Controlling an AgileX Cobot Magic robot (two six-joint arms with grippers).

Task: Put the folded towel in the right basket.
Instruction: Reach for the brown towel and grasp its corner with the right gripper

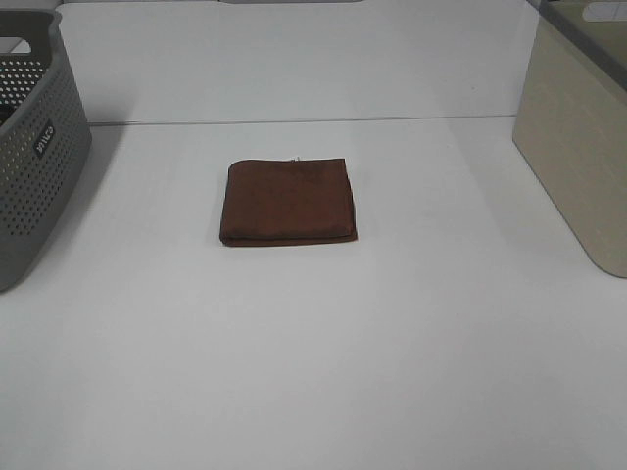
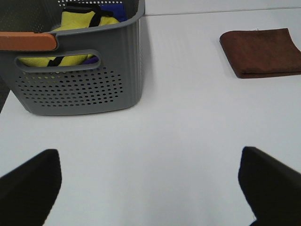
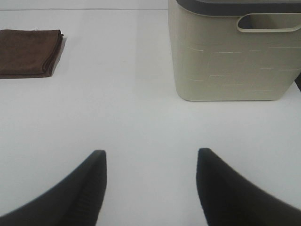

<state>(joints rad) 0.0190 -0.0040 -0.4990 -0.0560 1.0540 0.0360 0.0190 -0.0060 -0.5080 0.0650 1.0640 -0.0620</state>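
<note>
High overview, low wrists; towel shared

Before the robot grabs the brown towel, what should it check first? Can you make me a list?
1. The towel is folded and lies flat on the table: ok.
2. Nothing lies on top of the towel or right next to it: ok.
3. The right gripper is open and holds nothing: ok.
4. The left gripper is open, holds nothing and is away from the towel: ok.
5. The right basket stands upright at the table's right side: ok.
6. There is room inside the right basket: cannot tell, because its inside is hidden.
</note>
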